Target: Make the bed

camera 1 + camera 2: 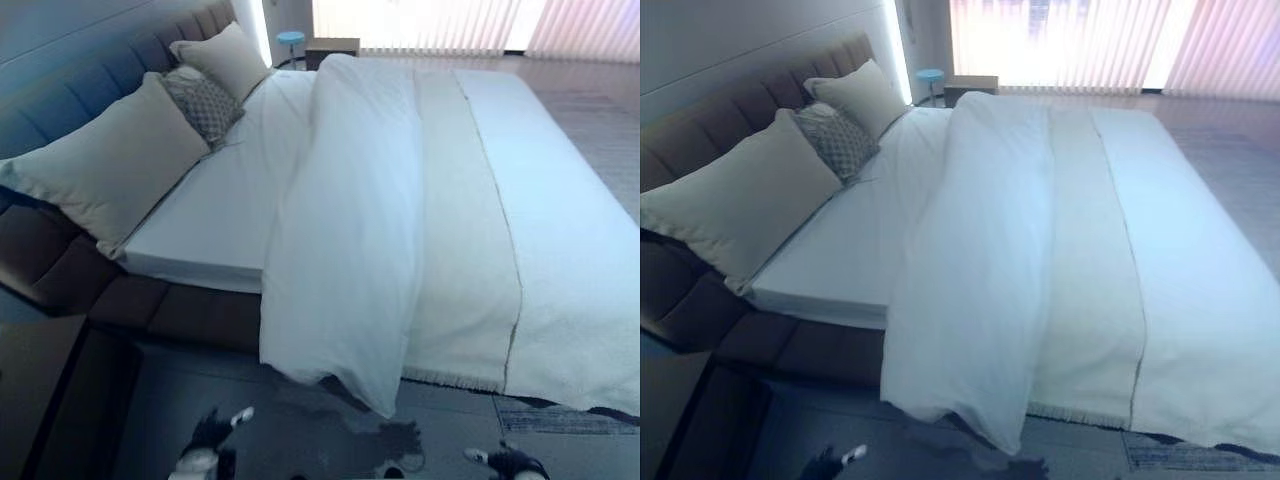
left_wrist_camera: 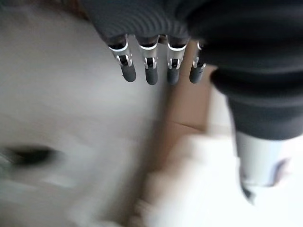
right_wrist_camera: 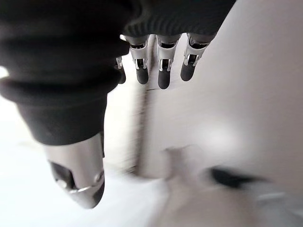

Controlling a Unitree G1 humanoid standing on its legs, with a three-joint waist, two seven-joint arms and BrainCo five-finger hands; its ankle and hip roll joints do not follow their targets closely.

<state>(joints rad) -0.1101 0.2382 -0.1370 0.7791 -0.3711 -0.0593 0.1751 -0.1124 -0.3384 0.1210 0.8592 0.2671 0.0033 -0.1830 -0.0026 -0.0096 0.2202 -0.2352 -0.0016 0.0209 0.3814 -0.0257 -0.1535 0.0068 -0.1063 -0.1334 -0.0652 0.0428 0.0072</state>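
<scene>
The left hand (image 1: 205, 438) and right hand (image 1: 510, 460) hang low over the dark floor (image 1: 280, 420) with straight, relaxed fingers, holding nothing. Beyond them, the white quilted duvet (image 1: 350, 230) lies folded back across the brown upholstered bed (image 1: 180, 310), its edge drooping off the side. Cream pillows (image 1: 110, 165) lean on the headboard.

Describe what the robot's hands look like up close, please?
Each hand, left hand and right hand, has a dark ribbed cover over its back and wrist. A row of slim silver fingers with rounded dark tips pokes out from under it. A thicker silver thumb, also dark at its tip, sits apart from the row.
</scene>
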